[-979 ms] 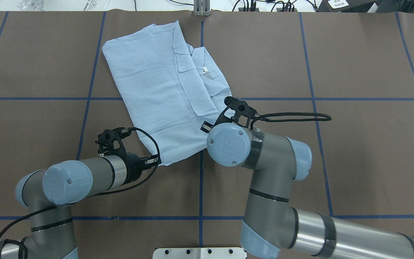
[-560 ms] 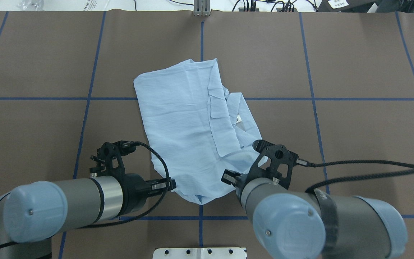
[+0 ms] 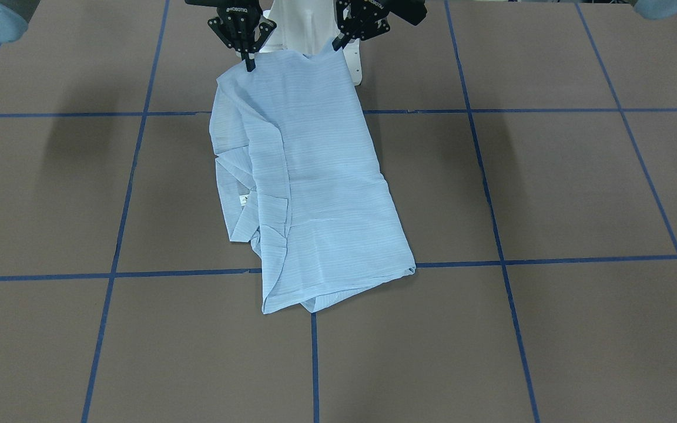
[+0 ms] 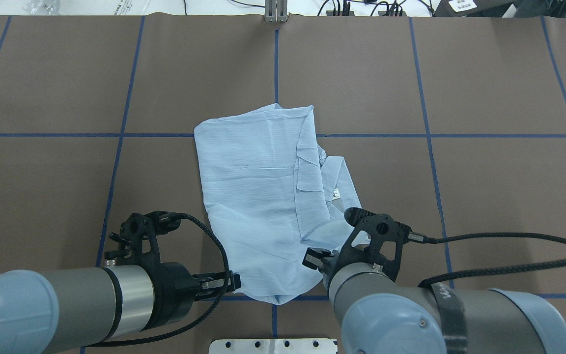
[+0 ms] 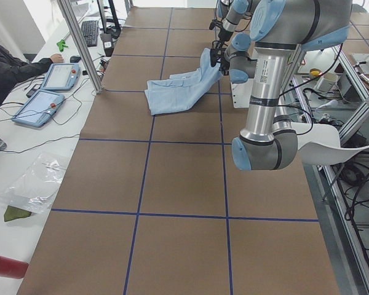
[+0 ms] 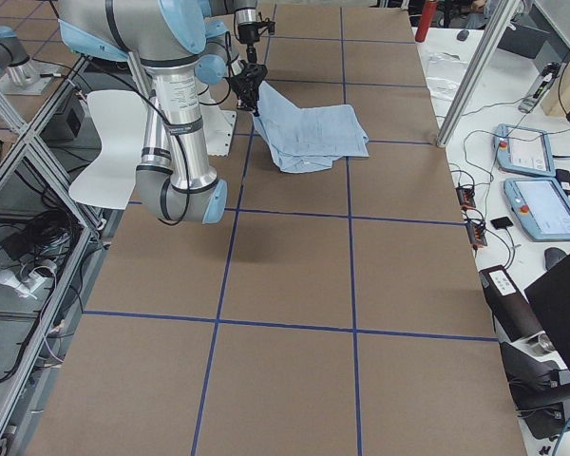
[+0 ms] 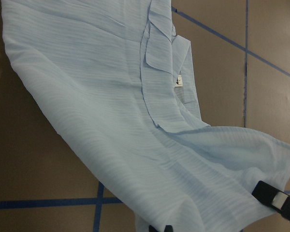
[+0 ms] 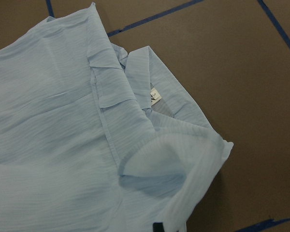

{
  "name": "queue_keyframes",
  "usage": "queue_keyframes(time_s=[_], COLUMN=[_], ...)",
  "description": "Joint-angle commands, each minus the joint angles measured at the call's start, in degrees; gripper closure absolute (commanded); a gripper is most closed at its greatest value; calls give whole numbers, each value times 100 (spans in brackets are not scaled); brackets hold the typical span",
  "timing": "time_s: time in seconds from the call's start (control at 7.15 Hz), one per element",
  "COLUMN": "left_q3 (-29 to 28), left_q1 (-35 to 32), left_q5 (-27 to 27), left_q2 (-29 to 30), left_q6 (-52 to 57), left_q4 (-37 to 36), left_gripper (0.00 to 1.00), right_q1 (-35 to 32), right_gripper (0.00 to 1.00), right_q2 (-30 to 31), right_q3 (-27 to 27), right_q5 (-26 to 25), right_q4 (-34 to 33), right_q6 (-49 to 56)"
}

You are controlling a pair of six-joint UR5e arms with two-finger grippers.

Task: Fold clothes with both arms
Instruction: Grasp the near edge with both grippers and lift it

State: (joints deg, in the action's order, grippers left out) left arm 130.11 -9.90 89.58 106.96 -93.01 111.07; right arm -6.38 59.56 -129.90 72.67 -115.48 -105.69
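Blue shirt [image 3: 315, 188], far half on the brown tabletop [image 3: 550, 188]. My left tool [image 3: 336, 45] and right tool [image 3: 250, 63] each clamp a raised near corner.

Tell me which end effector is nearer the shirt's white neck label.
Right. The right end effector grips the shirt by its raised edge, on the side of the neck label; the left end effector grips that edge's other corner, farther away.

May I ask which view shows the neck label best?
The right wrist-mounted view: the neck label appears largest and unobstructed. The left wrist-mounted view shows it smaller; overhead and front-facing, a tiny speck; side views, nothing discernible.
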Motion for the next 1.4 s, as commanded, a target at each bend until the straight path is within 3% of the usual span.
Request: queue_keyframes(time_s=[0.0, 0.42, 0.84, 1.26], left_q3=[-300, -1020, -1889, -3076], left_q1=[-265, -1081, -1969, -2410], left_q5=[-2, -2, 15, -11], left_q2=[70, 456, 886, 1371], left_q6=[46, 368, 1080, 1538], left_q4=[-24, -33, -24, 81], left_gripper=[100, 100, 100, 100], right_q1=[-476, -1066, -1400, -1822], right_gripper=[100, 100, 100, 100], right_q2=[-357, -410, -1092, -1490], right_q3=[586, 1640, 2693, 3906], right_q5=[2, -7, -16, -16], right_q4=[173, 1411, 1695, 2527], right_q6=[354, 873, 1050, 1287])
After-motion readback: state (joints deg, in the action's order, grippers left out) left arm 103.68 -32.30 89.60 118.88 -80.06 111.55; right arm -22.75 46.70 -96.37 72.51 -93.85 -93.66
